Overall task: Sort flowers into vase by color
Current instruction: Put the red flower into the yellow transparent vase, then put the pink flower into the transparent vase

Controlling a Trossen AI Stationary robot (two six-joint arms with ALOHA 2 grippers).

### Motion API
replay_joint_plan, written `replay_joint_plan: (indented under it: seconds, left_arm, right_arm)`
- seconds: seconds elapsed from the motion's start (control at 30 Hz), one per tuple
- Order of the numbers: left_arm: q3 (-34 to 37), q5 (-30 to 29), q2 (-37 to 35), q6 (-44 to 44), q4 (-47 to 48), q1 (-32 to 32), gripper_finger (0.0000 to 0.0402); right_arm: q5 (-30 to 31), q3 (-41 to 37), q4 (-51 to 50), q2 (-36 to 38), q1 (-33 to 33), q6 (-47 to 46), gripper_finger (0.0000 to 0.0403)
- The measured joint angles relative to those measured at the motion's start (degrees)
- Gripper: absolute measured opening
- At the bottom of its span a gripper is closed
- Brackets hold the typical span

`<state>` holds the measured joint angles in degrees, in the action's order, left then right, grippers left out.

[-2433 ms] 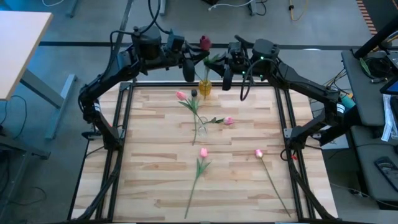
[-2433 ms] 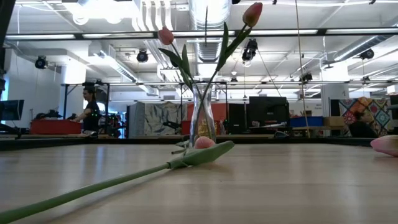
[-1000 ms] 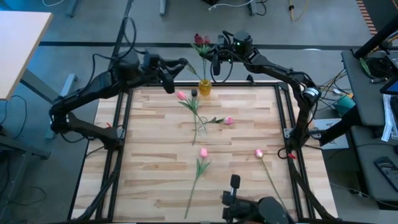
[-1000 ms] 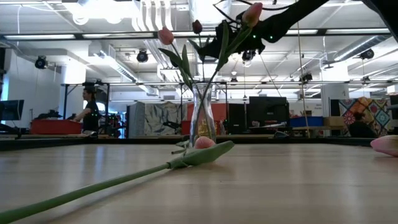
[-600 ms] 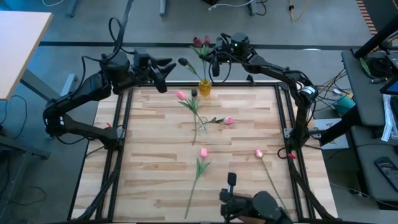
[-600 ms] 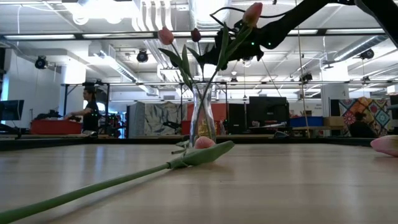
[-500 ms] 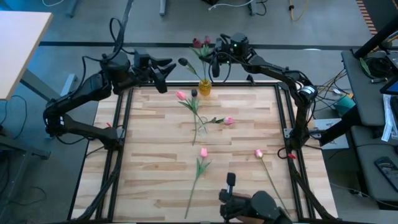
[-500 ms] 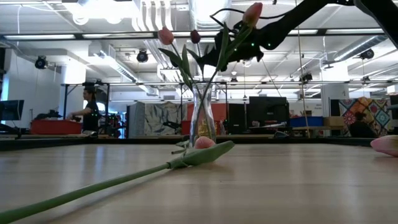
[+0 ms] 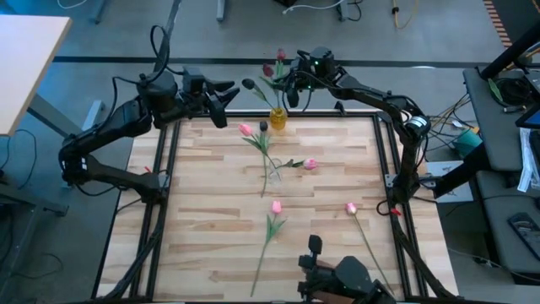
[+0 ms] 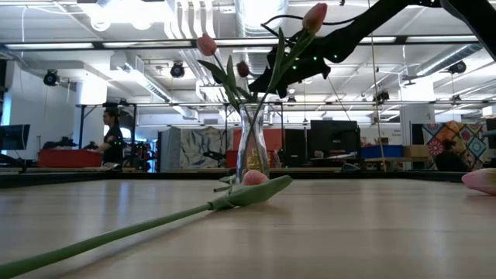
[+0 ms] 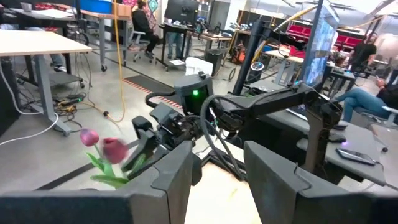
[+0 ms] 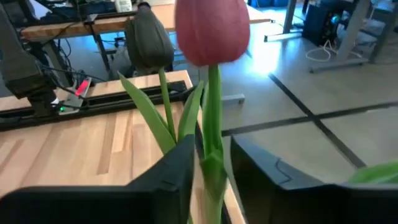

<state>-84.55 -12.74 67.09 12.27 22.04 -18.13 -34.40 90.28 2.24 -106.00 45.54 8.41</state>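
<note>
A glass vase (image 9: 278, 119) (image 10: 252, 147) stands at the table's far edge with tulips in it. A maroon tulip (image 9: 268, 69) (image 12: 211, 31) stands in the vase, its stem between the fingers of my open right gripper (image 9: 291, 86) (image 12: 211, 180), which is above the vase. Beside it are a dark tulip (image 12: 149, 40) and a pink one (image 10: 205, 44). Two pink tulips (image 9: 276, 207) lie flat on the table. My left gripper (image 9: 221, 100) (image 11: 219, 180) hangs open and empty at the far edge, left of the vase. My right gripper has the maroon tulip's stem (image 12: 211, 155) between its open fingers, a little below the head. I cannot tell whether a finger touches it. The stem stands upright, and its lower end is in the vase.
One pink tulip (image 10: 254, 177) lies close in front of the vase, its stem running toward the near left. A dark device (image 9: 337, 274) sits at the table's near edge. A black frame (image 9: 164, 169) borders the table. A person (image 10: 112, 132) stands far off in the room.
My right gripper has lowered the maroon tulip into the vase and is now opening around its stem. My left gripper has drawn back a little toward the table's far left corner and then stayed still.
</note>
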Motion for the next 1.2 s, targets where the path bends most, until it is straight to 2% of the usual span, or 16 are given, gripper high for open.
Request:
replay_joint_plan:
  seconds: [0.3, 0.57, 0.73, 0.9, 1.07, 1.2]
  left_arm:
    - [0.0, 0.2, -0.1, -0.3, 1.0, 0.9, 0.0131]
    - [0.0, 0.2, -0.1, -1.3, 1.3, 0.9, 0.0131]
    - [0.3, 0.3, 0.0, -2.3, 0.8, 1.2, 0.0125]
    - [4.4, 3.0, -0.2, -2.9, -1.9, 1.2, 0.0099]
    - [11.0, 7.3, -1.4, -2.2, -11.7, 1.2, 0.0063]
    - [15.6, 8.4, -2.7, -1.2, -16.4, 1.2, 0.0038]
  right_arm:
    - [0.1, 0.0, -4.7, 1.8, 0.0, -3.9, 0.0174]
    - [4.7, 0.0, -13.6, 6.9, -0.2, -1.7, 0.0187]
    - [8.6, 0.0, -20.9, 11.2, -0.5, 0.9, 0.0159]
    - [9.0, -0.8, -25.9, 15.7, -0.6, 3.1, 0.0094]
    - [9.1, -6.7, -25.1, 19.4, -0.7, 3.1, 0.0019]
    - [9.1, -14.4, -21.2, 23.5, -0.7, -0.1, 0.0013]
